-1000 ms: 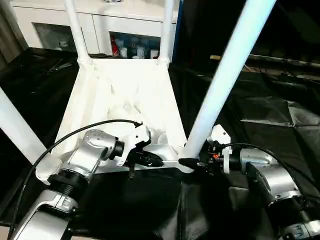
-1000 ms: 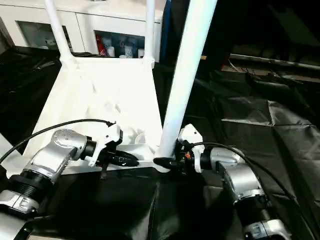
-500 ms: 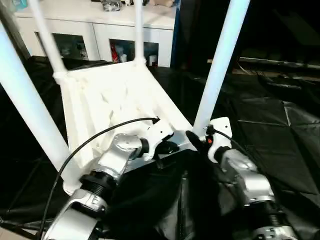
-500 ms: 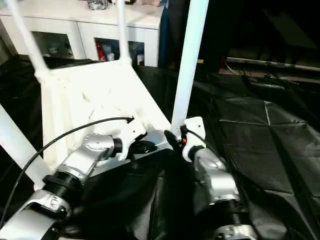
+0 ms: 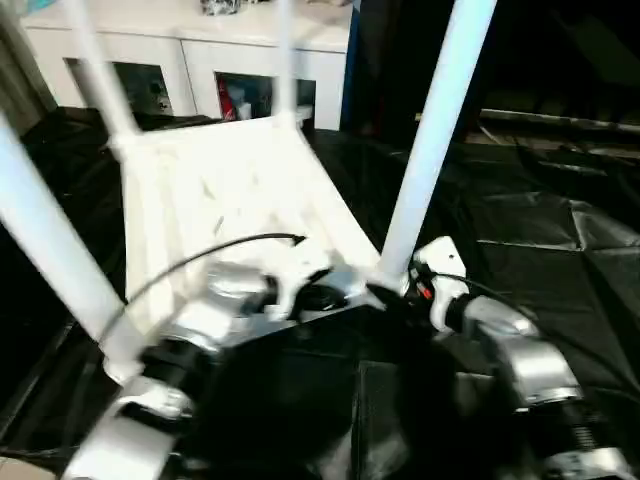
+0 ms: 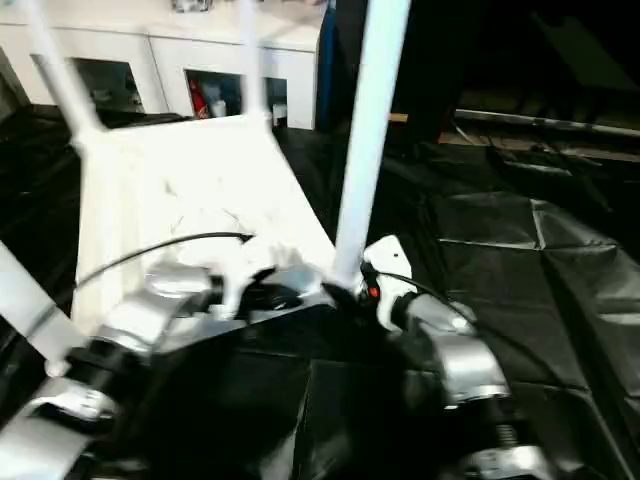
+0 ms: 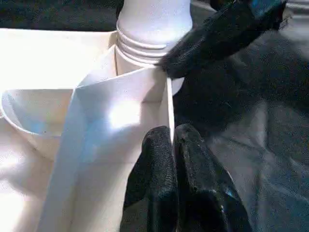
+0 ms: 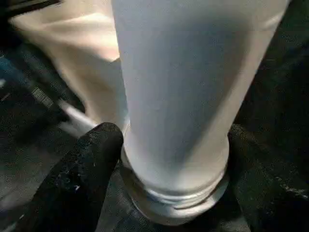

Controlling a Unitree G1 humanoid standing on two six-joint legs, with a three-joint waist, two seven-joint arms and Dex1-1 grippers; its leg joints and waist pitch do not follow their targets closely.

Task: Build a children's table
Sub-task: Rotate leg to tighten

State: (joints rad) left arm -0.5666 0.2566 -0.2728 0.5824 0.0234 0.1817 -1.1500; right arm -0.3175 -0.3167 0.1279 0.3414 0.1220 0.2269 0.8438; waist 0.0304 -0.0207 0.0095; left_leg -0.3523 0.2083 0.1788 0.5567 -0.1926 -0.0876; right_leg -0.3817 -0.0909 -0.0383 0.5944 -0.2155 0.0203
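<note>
Close to finished, judging from the legs. Table top (image 5: 230,190) upside down on the black cloth (image 5: 520,220), ribbed underside up. Four legs up from its corners: near right leg (image 5: 432,150), near left leg (image 5: 45,250), far left leg (image 5: 100,70), far right leg (image 5: 285,60). Near right leg with its collared end down in the corner socket (image 7: 145,53); cannot tell whether pushed fully home. Seating of the other three not visible clearly enough to judge. Probably left to do: last pressing of this leg if needed, then turning the table onto its feet.

Left gripper (image 7: 171,140) at the near rim (image 7: 145,96) of the top, just beside that corner, fingers (image 7: 159,164) pressed together against the thin wall's edge; cannot tell whether the wall is nipped between them. Right gripper (image 5: 388,296) at the foot of the near right leg, fingers (image 8: 87,174) spread, one on each side of the tube, close beside the collar, not visibly clamped.

Against the picture of one second ago: white cabinet (image 5: 200,60) behind at nearly the same place, yet the top now turned a little, with the near right corner higher in the picture. Near right leg more upright now, before leaning clearly toward the right. Both grippers at the same corner as then
</note>
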